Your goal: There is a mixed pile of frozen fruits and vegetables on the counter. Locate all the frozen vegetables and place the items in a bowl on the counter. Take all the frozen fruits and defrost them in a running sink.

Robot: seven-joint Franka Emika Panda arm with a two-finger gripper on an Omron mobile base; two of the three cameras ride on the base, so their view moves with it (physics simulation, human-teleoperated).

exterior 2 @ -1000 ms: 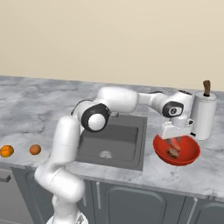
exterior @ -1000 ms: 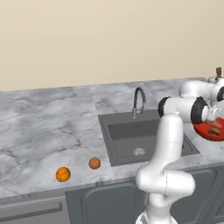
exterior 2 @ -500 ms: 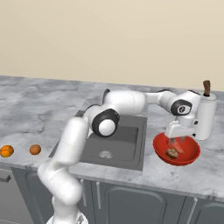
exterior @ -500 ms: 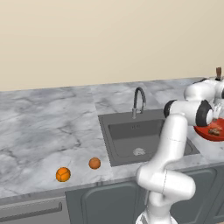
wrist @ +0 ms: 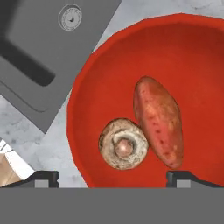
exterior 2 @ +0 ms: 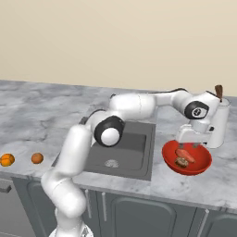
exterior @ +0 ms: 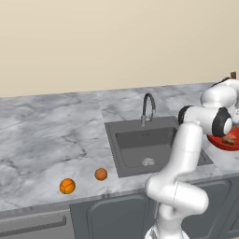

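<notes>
My gripper point(exterior 2: 189, 145) hangs open just above the red bowl point(exterior 2: 169, 156), with nothing between its fingers. In the hand view the gripper point(wrist: 113, 178) looks straight down into the bowl point(wrist: 89, 85). A brown-beige mushroom point(wrist: 124, 149) and a reddish oblong sweet potato point(wrist: 158, 120) lie side by side in it, touching. Two orange fruits rest near the counter's front edge, left of the sink point(exterior: 154, 144): one with dark segment lines point(exterior: 67, 186) and a plain one point(exterior: 101, 174). No water shows at the faucet point(exterior: 148, 107).
A white cylinder with a brown knob point(exterior 2: 218, 121) stands right behind the bowl, close to my hand. The marble counter point(exterior: 51, 135) stretches wide to the left of the sink. My own arm arches over the basin point(exterior 2: 122, 148).
The jaws have gone from shut to wide open over the bowl. The sweet potato now lies loose in the bowl beside the mushroom. The arm has shifted slightly.
</notes>
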